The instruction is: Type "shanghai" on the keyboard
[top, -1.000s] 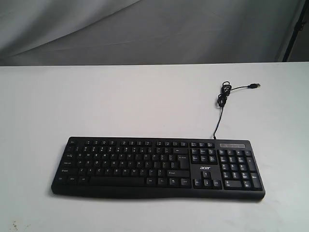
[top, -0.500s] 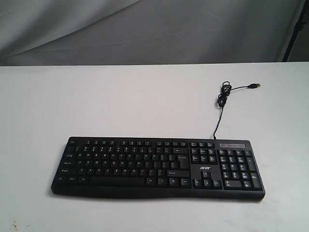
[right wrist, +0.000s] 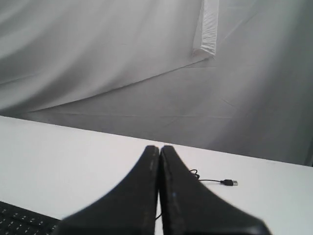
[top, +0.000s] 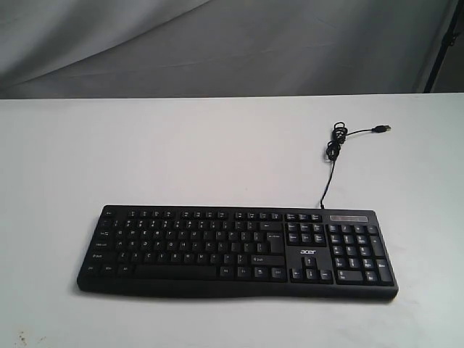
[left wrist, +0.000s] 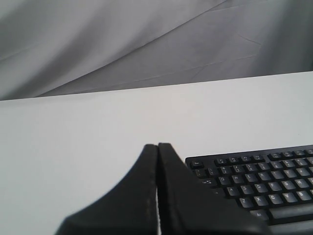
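The keyboard (top: 238,250) lies flat on the white counter (top: 181,152), toward 6 o'clock in the exterior view, with its long side running from 9 to 3 o'clock. By the look of it, it is a light, stiff plastic slab that could skate on the smooth counter if pushed sideways. The job needs no grasp at all, only a straight downward tap on one key cap at a time, released cleanly. The letter block fills its left and middle, so every key of the word sits there. The number pad at its 3 o'clock end stays out of it. The keys are small and closely packed, so an off-centre tip would likely catch a neighbour. The thin cable (top: 330,174) leaves the back edge toward 1 o'clock and ends in a loose plug (top: 382,129) near 2 o'clock, well apart from the keys.

The left gripper (left wrist: 157,147) is clenched, fingers pressed together into one narrow tip. It holds nothing and hangs clear of the keyboard's left end, touching nothing. The right gripper (right wrist: 160,148) is likewise clenched and empty. Neither gripper appears in the exterior view.
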